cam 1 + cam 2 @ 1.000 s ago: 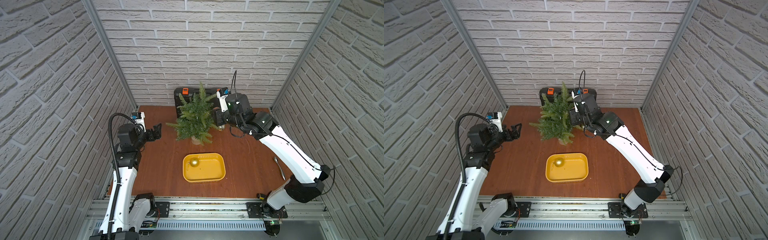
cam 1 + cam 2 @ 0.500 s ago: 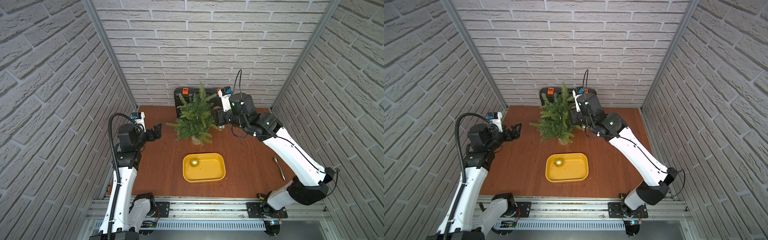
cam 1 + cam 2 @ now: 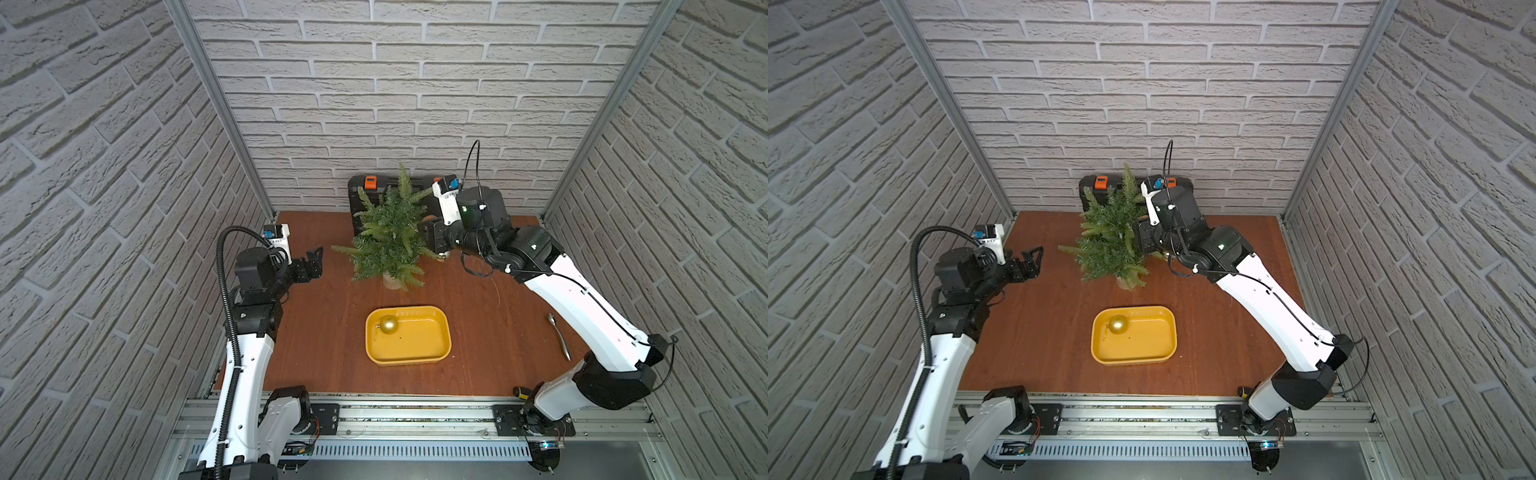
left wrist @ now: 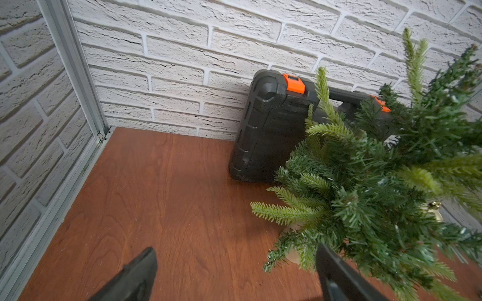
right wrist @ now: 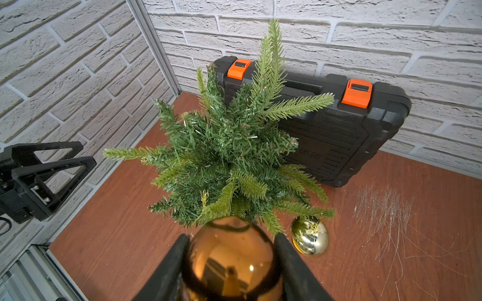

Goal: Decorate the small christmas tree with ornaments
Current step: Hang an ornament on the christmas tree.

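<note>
Barely moved lately, the copper-brown bauble [image 5: 229, 260] is kept clenched in the right end effector [image 5: 231, 237] at 3 o'clock of the small christmas tree [image 5: 224, 156]; hanging is judged unfinished. The left end effector [image 3: 316, 261] is held released.

Left hand [image 3: 318, 261] wide; right hand [image 5: 230, 239] full.

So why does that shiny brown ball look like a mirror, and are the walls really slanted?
Right wrist view: the shiny copper-brown round bauble, held between the right arm's black fingers, mirrors the room with bright glints; the smaller shiny gold bauble reflects the green fir tree. In both top views the wide lens splays the brick walls.
</note>
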`<state>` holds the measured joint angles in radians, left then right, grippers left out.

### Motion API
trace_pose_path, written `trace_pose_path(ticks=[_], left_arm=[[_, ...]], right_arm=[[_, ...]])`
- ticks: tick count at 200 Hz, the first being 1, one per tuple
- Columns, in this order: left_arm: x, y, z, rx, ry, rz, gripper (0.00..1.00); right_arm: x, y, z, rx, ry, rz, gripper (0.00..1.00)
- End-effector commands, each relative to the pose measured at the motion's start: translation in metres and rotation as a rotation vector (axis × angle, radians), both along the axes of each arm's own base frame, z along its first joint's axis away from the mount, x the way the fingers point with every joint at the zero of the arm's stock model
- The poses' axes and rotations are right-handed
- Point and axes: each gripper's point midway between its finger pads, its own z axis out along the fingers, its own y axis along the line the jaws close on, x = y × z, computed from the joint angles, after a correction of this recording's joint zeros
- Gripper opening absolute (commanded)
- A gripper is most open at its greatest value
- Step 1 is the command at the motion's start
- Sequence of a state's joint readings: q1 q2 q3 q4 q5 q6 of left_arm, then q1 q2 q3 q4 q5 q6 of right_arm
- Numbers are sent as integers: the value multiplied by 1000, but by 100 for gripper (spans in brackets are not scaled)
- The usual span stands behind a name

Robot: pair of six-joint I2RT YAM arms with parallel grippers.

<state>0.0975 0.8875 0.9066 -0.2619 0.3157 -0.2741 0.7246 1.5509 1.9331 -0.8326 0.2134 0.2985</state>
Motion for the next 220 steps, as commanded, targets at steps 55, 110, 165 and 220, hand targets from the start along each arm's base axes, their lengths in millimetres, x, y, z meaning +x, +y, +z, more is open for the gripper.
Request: trace_pose_path(ticks=[55, 110, 165, 220], left_arm=[[1, 1, 13, -7, -51, 0, 95], [3, 4, 11, -11, -43, 21, 94], [9, 8, 5, -23, -25, 35, 92], [-7, -21, -18, 100, 100, 51, 88]], right_arm=[[-12, -14, 4, 12, -17, -31, 58], [-39, -22, -13, 7, 36, 0, 56], [-87, -8, -101, -22, 236, 71, 52], [-118, 2, -192, -109, 437, 69, 52]])
